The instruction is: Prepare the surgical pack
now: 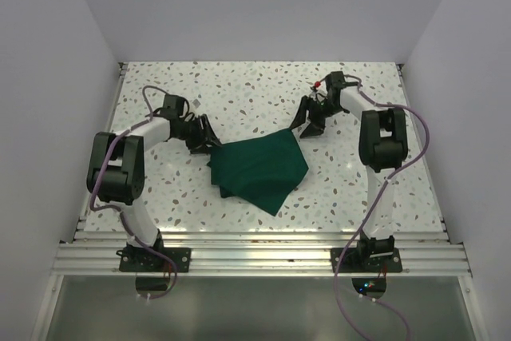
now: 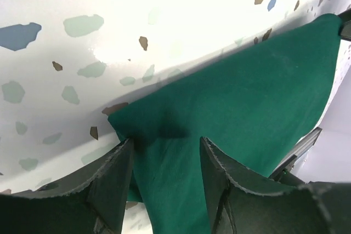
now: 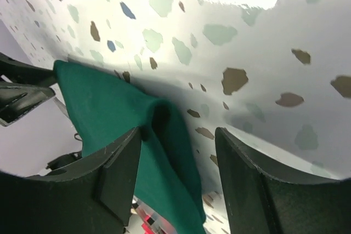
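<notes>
Drape (image 1: 259,167) lies folded mid table (image 1: 239,93); our left gripper (image 1: 207,144) and right gripper (image 1: 311,124) straddle opposite corners, jaws parted, apparently to unfold it.

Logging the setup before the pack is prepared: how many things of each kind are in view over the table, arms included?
Dark green cloth drape: 1
Robot arms: 2 (left arm, right arm)
Total: 3

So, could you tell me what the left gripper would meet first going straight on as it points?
Probably the green cloth: its corner lies between the left gripper's open fingers.
</notes>
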### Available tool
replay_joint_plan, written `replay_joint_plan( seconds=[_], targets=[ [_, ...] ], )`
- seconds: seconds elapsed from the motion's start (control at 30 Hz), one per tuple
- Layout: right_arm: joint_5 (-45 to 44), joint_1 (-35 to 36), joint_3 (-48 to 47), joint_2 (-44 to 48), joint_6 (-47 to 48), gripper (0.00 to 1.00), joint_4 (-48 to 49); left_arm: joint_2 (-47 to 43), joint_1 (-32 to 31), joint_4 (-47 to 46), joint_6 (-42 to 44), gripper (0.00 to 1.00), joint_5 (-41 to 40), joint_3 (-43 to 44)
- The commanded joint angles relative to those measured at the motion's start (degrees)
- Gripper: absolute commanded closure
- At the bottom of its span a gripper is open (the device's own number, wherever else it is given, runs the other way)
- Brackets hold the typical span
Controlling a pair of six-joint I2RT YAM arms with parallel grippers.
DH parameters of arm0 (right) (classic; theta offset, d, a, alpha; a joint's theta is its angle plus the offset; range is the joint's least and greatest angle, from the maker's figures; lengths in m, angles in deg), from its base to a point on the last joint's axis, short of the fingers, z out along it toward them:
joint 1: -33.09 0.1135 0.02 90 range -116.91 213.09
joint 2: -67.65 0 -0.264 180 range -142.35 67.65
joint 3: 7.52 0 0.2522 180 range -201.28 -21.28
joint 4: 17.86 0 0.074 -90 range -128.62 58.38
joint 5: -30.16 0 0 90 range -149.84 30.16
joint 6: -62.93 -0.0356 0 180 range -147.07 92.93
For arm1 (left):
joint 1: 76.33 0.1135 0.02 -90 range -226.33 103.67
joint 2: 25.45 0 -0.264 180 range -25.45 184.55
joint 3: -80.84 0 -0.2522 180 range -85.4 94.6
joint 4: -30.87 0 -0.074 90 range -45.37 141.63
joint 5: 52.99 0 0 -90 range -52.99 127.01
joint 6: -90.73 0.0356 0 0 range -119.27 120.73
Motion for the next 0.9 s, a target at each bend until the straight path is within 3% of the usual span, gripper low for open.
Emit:
replay_joint_plan(
  seconds=[0.0,0.13,0.23,0.3,0.37,0.57,0.77,0.8,0.83,0.87],
  targets=[
    [1.5,1.2,-4.8,-1.2,-1.5,0.41,1.4,1.1,0.5,-0.5,-0.4,0.46,0.2,2.6],
    [2.8,2.5,-7.1,-3.3,-2.2,0.47,1.2,2.1,0.5,-1.0,-0.9,0.52,0.7,3.5],
    [3.6,3.0,-7.4,-4.0,-3.4,0.57,2.1,2.3,0.5,-0.8,-0.9,0.61,0.7,3.9],
    [3.8,3.0,-7.0,-4.2,-4.3,0.7,2.7,2.6,0.8,-0.6,-0.9,0.74,0.6,4.0],
    [2.8,3.0,-7.4,-4.4,-4.5,0.83,2.7,2.8,1.1,-0.4,-0.9,0.99,0.2,4.1],
    [-3.2,2.6,-12.0,-6.6,-4.7,0.99,2.9,2.2,2.9,1.2,0.4,1.0,-5.5,4.8],
    [-2.6,2.4,-23.8,-11.9,-3.8,1.0,-1.1,1.2,5.1,2.6,2.1,1.0,-5.0,4.2],
    [-2.3,2.5,-26.1,-12.6,-3.7,0.99,-1.7,0.2,5.1,2.9,2.3,1.0,-5.0,4.0],
    [-2.5,2.4,-26.9,-12.6,-3.6,0.82,-2.8,-0.4,5.1,3.0,2.5,0.9,-4.8,3.2],
    [-2.9,2.5,-27.6,-12.4,-3.3,0.72,-3.6,-1.1,5.1,3.4,2.5,0.77,-4.1,2.6]
  ],
)
